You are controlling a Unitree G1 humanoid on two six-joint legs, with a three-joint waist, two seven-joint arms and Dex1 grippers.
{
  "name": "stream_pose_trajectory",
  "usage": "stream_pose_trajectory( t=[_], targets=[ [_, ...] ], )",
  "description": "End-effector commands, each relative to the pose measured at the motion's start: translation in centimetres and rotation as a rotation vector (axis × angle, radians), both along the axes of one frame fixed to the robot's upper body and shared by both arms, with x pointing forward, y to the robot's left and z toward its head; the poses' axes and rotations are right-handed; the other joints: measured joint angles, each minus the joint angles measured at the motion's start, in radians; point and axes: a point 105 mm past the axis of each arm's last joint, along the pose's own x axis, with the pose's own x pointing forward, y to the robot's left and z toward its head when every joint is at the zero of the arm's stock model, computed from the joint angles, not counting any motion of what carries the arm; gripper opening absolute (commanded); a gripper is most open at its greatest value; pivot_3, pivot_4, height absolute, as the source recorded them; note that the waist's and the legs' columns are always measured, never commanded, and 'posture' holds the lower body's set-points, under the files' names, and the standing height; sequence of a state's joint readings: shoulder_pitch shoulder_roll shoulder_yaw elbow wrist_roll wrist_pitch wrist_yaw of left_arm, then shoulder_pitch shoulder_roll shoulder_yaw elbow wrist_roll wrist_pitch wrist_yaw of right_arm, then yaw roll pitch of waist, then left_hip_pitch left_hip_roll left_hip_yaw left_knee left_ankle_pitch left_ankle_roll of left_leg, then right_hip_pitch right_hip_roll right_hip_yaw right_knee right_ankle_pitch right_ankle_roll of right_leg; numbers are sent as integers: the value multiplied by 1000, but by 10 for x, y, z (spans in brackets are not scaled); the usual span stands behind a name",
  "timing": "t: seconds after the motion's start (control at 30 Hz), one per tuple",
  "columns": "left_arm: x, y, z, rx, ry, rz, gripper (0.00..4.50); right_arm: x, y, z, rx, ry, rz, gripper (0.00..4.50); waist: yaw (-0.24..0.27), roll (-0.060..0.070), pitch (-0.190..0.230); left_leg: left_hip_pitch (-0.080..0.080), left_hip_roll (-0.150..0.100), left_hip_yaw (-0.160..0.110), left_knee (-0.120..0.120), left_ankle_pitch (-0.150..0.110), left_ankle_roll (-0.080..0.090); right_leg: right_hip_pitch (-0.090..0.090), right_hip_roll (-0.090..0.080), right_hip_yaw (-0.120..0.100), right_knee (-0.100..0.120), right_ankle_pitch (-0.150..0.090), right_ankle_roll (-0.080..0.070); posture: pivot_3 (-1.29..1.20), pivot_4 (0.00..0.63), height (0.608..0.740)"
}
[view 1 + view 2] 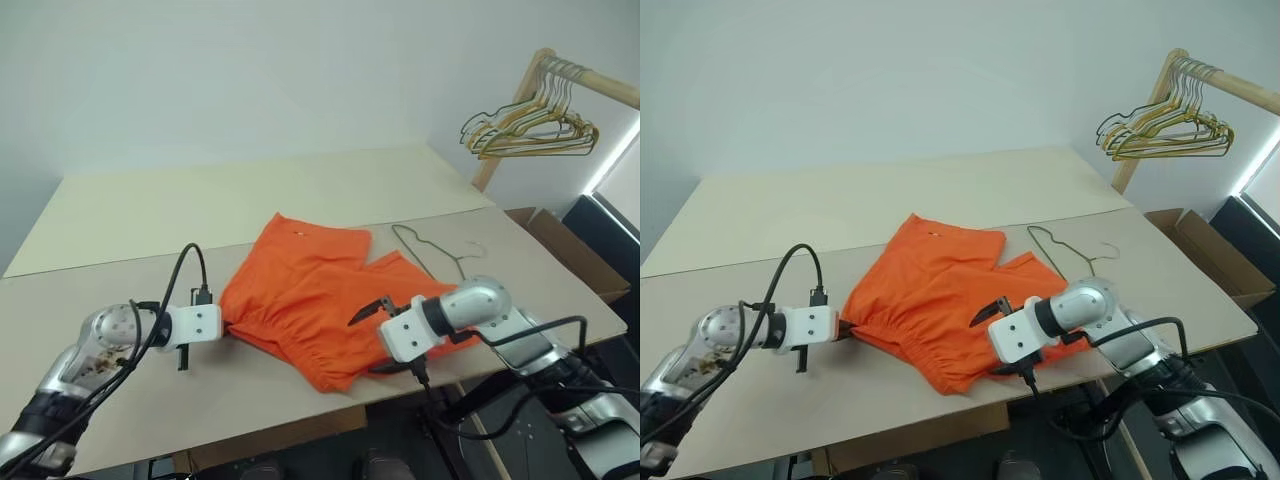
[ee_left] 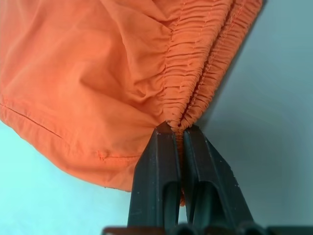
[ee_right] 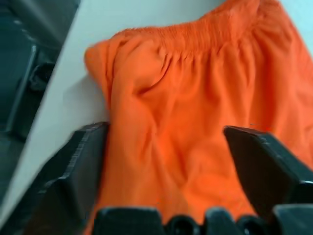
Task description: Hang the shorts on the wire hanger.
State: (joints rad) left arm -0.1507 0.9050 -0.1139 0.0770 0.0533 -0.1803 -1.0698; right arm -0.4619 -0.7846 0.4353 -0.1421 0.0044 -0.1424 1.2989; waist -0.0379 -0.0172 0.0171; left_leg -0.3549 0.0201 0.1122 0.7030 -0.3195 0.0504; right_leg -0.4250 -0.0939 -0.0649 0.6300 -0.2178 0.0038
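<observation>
My left gripper is pinched tight on the gathered elastic waistband of the bright orange soft fabric shorts, at the waistband's left end. The wrist view shows both black fingers pressed together with fabric bunched between them. My right gripper has its fingers spread wide, hovering over the shorts' right side near the front table edge, holding nothing.

The shorts lie flat on the beige cardboard-coloured table. The waistband runs along the near edge between my two grippers, and the legs point away from me.

The thin grey-silver triangular wire hanger lies on the table just beyond the shorts' right leg, partly tucked under it, hook end pointing right. It sits beyond my right gripper and a bit right of it, well apart from my left. So the right arm is nearer to it, and free.

My guess for next: the right gripper either grabs the waistband's other end or reaches for the hanger. Bunched gold and dark hangers on a wooden rail at far right aren't involved.
</observation>
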Motion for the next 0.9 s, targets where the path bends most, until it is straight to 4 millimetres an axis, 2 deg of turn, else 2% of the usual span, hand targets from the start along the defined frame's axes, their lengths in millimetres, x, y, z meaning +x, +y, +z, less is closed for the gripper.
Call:
stream_pose_trajectory(
  t=[0.03, 0.13, 0.23, 0.3, 0.47, 0.53, 0.6, 0.67, 0.77, 0.87, 0.9],
  targets=[
    [-16, -11, 23, -54, -19, -20, 0, -16, 1, 30, 83, 27, -13, 4484, 0, 0, 0, 0, 0, 0, 0, 0, 0, 0, 0, 0, 0, 0, 0, -37, 0, 740],
    [-26, -22, 27, -91, -8, -16, 0, -26, 7, 34, 137, 76, -100, 4484, 4, 0, 0, 1, 0, 0, 0, -1, 1, 1, -2, 0, 0, 0, 0, -33, 0, 740],
    [-28, -29, 28, -103, -15, -6, 0, -19, -8, 14, 24, 41, -238, 4484, 22, 0, 0, 2, 0, 0, 1, -2, 2, 2, -2, 0, 1, 0, 0, -28, 0, 740],
    [-30, -31, 28, -106, -13, -3, 0, -12, -30, 2, -74, 7, -328, 4484, 31, 1, 1, 2, -1, 0, 1, -5, 6, 2, -3, 0, 1, 0, 0, -29, 0, 740],
    [-31, -30, 29, -102, -10, 2, 0, -1, -80, -7, -262, -73, -430, 4484, 27, 1, 1, 2, -2, 1, 2, -4, 5, 2, -3, 0, 0, 0, 0, -41, 0, 740],
    [-31, -30, 28, -104, -9, 4, 0, 7, -93, -12, -317, -113, -468, 4484, 24, 2, 1, 2, -1, 0, 2, -2, 2, 2, -1, 1, 0, 0, 0, -40, 0, 740],
    [-32, -31, 28, -108, -8, 7, 0, 12, -98, -17, -339, -135, -487, 4484, 23, 1, 1, 2, -2, 1, 2, -3, 2, 2, -1, 1, 0, 0, 1, -38, 0, 740],
    [-33, -32, 28, -110, -8, 8, 0, 19, -103, -23, -359, -172, -507, 4129, 22, 2, 1, 2, -2, 1, 2, -3, 2, 2, -1, 1, -1, 0, 1, -31, 0, 740],
    [-34, -31, 28, -111, -9, 15, 0, 34, -105, -23, -341, -230, -566, 3293, 20, 2, 1, 2, -2, 1, 2, -2, 2, 2, 0, 2, 0, 0, 1, -26, 0, 740],
    [-36, -31, 29, -114, -8, 17, 0, 46, -108, -20, -345, -276, -595, 2287, 20, 2, 1, 2, -2, 1, 2, -2, 2, 2, -1, 2, 0, 0, 1, -25, 0, 740],
    [-37, -31, 29, -114, -8, 16, 0, 48, -108, -20, -346, -285, -600, 1804, 20, 2, 1, 2, -2, 1, 2, -2, 2, 2, -1, 3, 0, 0, 1, -24, 0, 740]
  ],
)
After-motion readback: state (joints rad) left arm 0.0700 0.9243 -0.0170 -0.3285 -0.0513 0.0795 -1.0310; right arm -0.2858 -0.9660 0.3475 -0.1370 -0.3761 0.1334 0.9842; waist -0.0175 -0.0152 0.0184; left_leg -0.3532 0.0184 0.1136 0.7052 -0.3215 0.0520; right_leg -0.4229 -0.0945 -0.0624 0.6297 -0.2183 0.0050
